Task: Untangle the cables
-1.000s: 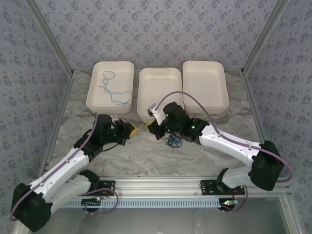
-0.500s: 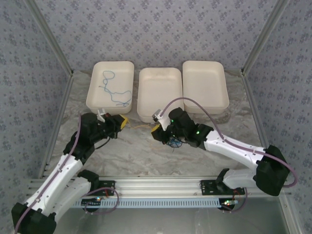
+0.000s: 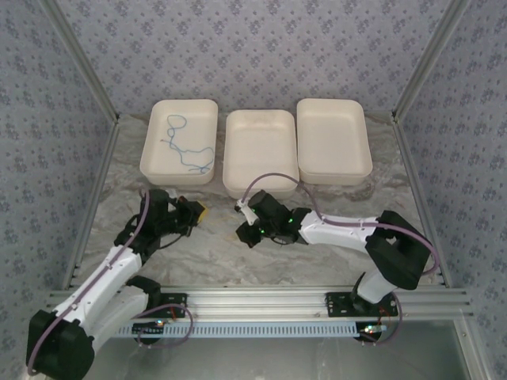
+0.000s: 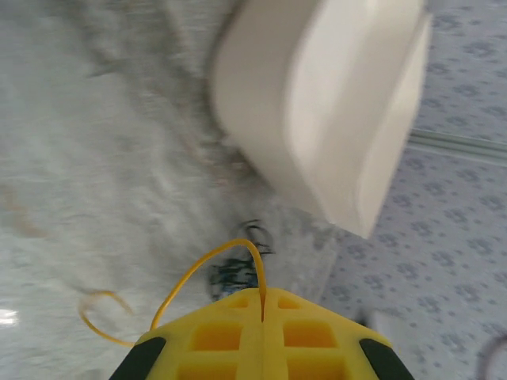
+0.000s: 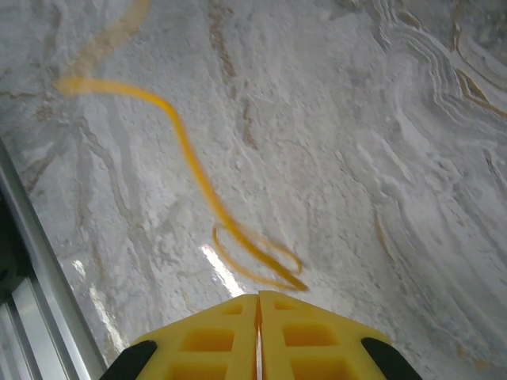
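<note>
Already a blue cable [image 3: 186,154] lies in the worktop's far-left tray [image 3: 198,119]. The left gripper [image 4: 261,294] pinches the yellow cable [image 5: 196,176], the right gripper [image 5: 258,299] is closed, and a dark knot [image 4: 232,273] remains.

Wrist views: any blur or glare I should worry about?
Left wrist: motion-smeared, tray and table soft, yellow cable crisper up close. Right wrist: the yellow cable is streaked, with a bright glare patch on the table. Top external: sharp, evenly lit.

Marble table [image 3: 214,257] bears three white trays [image 3: 257,150], yellow cable [image 5: 194,170]
</note>
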Controlling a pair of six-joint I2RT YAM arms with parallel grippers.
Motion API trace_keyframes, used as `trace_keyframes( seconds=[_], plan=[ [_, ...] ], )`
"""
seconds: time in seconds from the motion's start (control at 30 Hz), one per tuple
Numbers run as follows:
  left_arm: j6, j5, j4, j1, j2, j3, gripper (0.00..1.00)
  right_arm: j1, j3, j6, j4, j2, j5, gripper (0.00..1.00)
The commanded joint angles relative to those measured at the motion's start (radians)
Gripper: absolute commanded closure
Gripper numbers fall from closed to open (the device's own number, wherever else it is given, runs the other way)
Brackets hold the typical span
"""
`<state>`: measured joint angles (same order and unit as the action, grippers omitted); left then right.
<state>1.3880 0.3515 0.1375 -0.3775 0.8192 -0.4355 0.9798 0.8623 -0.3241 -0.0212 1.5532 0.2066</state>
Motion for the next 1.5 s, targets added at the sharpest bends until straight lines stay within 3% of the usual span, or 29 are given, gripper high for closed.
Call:
trace_keyframes(
  seconds=[0.0,0.1,0.23,0.53,1.03,1.47],
  plan=[
    [0.024,0.012,-0.078,0.004,-0.024,0.004,1.0,0.012,0.002,-0.026,0.049,-0.028,-0.053,0.9],
    [0.027,0.006,-0.06,0.005,-0.034,-0.006,1.0,0.014,-0.013,-0.042,0.062,-0.035,-0.096,0.89],
    [-0.016,-0.093,0.144,0.042,-0.059,-0.015,1.0,0.029,-0.042,-0.069,0.094,-0.046,-0.143,0.81],
    [0.018,-0.097,0.073,0.226,-0.093,0.158,1.0,0.094,-0.026,-0.019,0.072,0.053,-0.231,0.61],
    [0.0,-0.089,0.091,0.256,-0.074,0.158,1.0,0.148,0.372,0.181,-0.18,0.375,-0.337,0.55],
    [-0.009,-0.089,0.103,0.258,-0.084,0.155,1.0,0.174,0.512,0.203,-0.318,0.508,-0.376,0.64]
  ],
)
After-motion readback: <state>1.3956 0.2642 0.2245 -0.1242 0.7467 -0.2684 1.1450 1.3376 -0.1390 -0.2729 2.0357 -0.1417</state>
